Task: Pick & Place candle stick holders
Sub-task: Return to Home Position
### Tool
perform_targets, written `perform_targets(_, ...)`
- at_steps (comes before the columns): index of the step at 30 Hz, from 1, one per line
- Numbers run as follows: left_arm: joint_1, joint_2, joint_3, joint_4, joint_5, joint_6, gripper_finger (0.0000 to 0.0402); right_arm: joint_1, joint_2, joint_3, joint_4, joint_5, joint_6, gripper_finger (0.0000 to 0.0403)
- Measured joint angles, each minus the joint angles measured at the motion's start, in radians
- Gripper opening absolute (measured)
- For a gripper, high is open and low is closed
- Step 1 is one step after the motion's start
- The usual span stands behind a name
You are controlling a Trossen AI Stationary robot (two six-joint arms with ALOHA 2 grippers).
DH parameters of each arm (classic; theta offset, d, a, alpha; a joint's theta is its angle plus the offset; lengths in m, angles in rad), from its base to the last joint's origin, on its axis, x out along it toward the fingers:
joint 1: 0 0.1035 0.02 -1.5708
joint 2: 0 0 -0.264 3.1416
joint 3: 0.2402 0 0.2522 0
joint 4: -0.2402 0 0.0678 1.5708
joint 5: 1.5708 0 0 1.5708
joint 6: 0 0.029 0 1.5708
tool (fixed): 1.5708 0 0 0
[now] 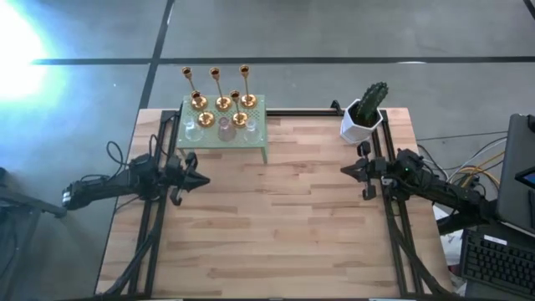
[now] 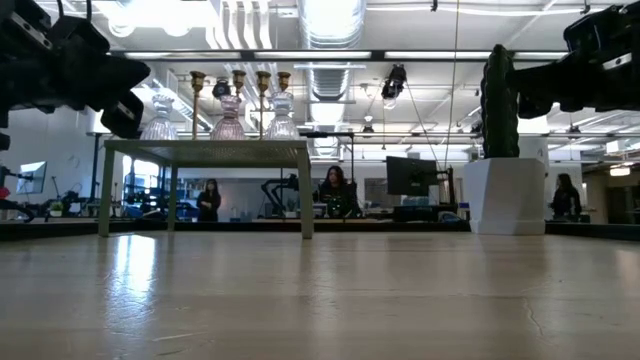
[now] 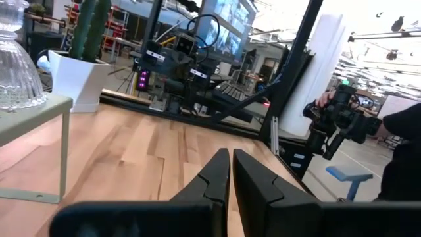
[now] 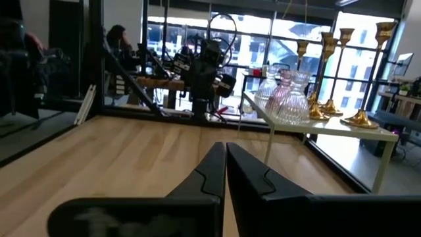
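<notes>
Candle stick holders point(image 1: 223, 115) on shelf point(image 1: 260, 127) | left pincer point(image 1: 203, 180) closed, empty, well apart | right pincer point(image 1: 345, 170) likewise

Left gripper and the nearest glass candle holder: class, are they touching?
Apart. High view: the left gripper, shut, hangs over bare table; the glass candle holder stands on the green shelf.

Shiny gold metal candlesticks point(image 1: 223, 103), ribbed clear glass holders point(image 4: 293, 102), matt wood table point(image 1: 276, 226)
</notes>
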Motion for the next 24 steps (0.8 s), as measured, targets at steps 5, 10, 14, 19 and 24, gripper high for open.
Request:
perform_targets(5, -0.012, 0.0, 0.0, -0.001, 0.0, 0.0, 0.0023, 0.0, -0.015, 0.0, 0.001, -0.001, 0.0, 0.0009)
perform_targets(10, -0.012, 0.0, 0.0, 0.002, 0.001, -0.001, 0.0023, 0.002, -0.01, 0.0, 0.0, -0.001, 0.0, 0.0009)
perform_targets(14, -0.012, 0.0, 0.0, 0.003, 0.001, -0.001, 0.0023, 0.002, -0.006, 0.0, -0.001, -0.001, 0.0, 0.0009)
perform_targets(19, -0.012, 0.0, 0.0, 0.005, 0.001, -0.001, 0.0023, 0.002, -0.005, 0.0, -0.003, -0.001, 0.0, 0.0009)
perform_targets(24, -0.012, 0.0, 0.0, 0.005, 0.001, -0.001, 0.0023, 0.002, -0.005, 0.0, -0.009, -0.001, 0.0, 0.0009)
